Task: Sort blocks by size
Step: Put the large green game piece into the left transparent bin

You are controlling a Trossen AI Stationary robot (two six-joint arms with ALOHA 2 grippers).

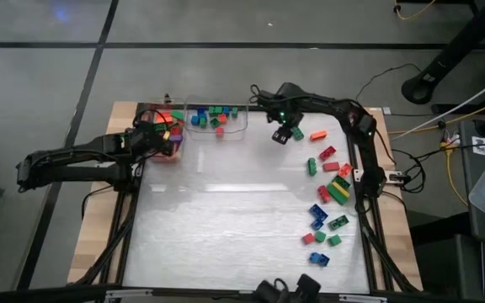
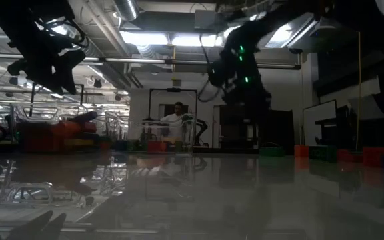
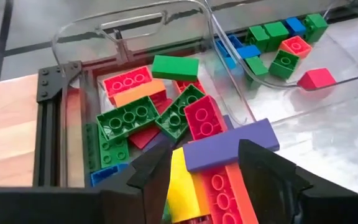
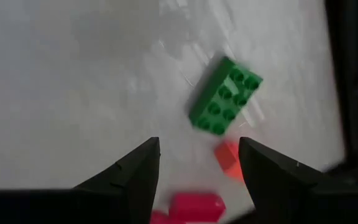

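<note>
Two clear bins stand at the table's far left. The left bin [image 1: 178, 153] [image 3: 135, 14] holds long blocks [image 3: 129, 118] in red, green, orange, yellow and purple. The right bin [image 1: 244, 118] [image 3: 224, 53] holds short square blocks [image 3: 284, 46]. My left gripper [image 1: 160, 135] [image 3: 201, 180] hangs open over the left bin, above a purple block [image 3: 229, 146] that lies on the pile. My right gripper [image 1: 285, 128] [image 4: 197, 168] is open above the table, near a long green block [image 1: 297, 133] [image 4: 224, 96] lying studs up.
Several loose blocks [image 1: 331, 189] lie scattered along the table's right side, among them an orange one [image 1: 317, 135] [image 4: 229, 155] and a red one [image 4: 197, 205] close to my right gripper. A person [image 2: 177, 120] is in the room behind the bins.
</note>
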